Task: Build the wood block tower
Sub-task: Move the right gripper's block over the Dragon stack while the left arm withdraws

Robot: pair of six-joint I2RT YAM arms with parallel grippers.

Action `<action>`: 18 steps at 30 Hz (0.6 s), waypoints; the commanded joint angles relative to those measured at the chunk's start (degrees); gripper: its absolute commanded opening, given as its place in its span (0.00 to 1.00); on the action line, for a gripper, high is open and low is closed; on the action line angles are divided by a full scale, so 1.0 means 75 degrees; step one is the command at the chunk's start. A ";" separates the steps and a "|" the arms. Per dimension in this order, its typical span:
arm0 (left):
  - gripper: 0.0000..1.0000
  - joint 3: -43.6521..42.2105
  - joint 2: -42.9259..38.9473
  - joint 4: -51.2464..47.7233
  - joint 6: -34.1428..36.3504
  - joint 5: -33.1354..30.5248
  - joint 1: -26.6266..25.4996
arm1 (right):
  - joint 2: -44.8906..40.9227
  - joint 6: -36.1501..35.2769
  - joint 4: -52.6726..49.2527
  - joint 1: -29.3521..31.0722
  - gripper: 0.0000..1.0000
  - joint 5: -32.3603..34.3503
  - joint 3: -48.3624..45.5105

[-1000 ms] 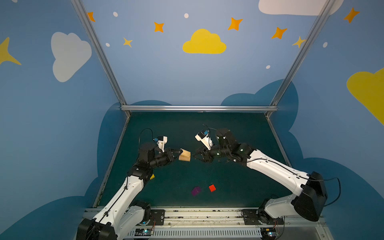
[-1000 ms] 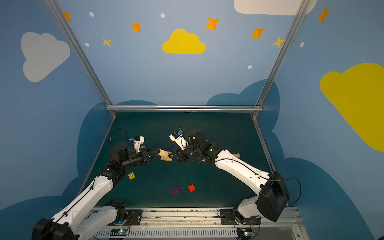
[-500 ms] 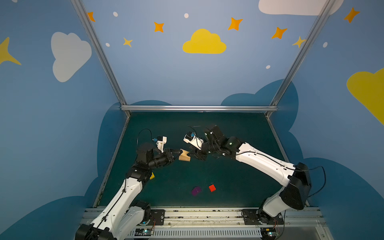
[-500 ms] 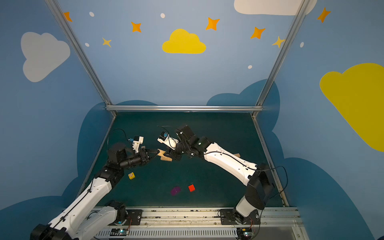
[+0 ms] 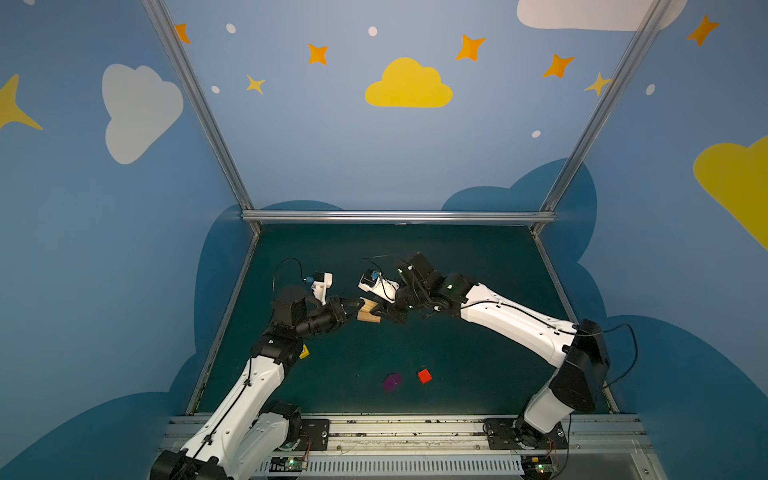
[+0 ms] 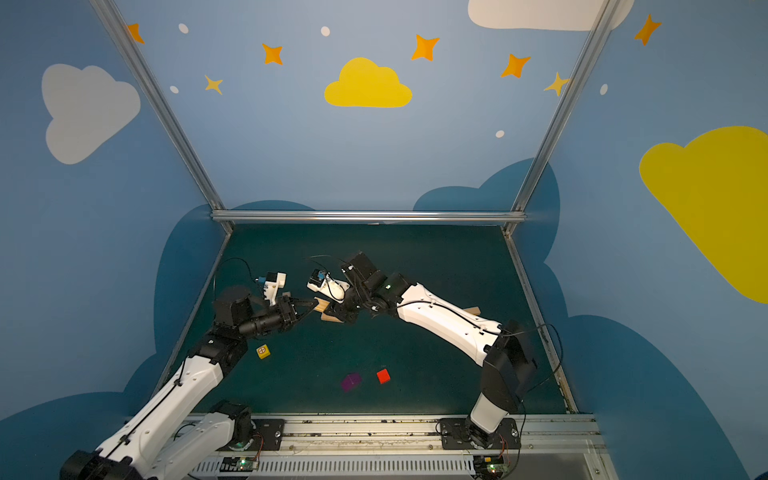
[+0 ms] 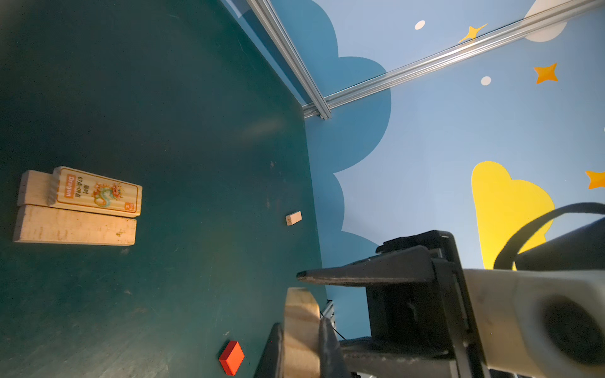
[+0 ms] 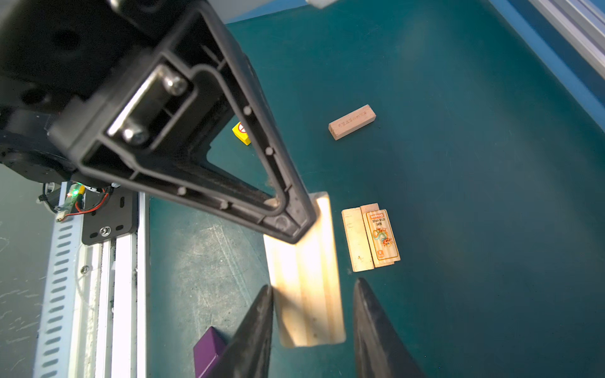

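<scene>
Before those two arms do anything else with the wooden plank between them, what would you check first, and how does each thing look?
1. Left tool gripping the held plank: ok, it is clamped on one end.
2. Held plank lined up inside the right tool: ok, as seen in the right wrist view.
3. Right tool closed on the held plank: not ok. Its jaws stand apart, with a gap showing on one side.
4. Stack lying flat, with the printed plank on top: ok.
5. Red cube and purple cube away from the stack: ok.
</scene>
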 commanded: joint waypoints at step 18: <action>0.89 0.1110 -0.0590 -0.2887 0.1512 -0.1763 0.0492 | 0.0496 -0.0446 -0.0688 0.0001 0.10 0.0499 0.0397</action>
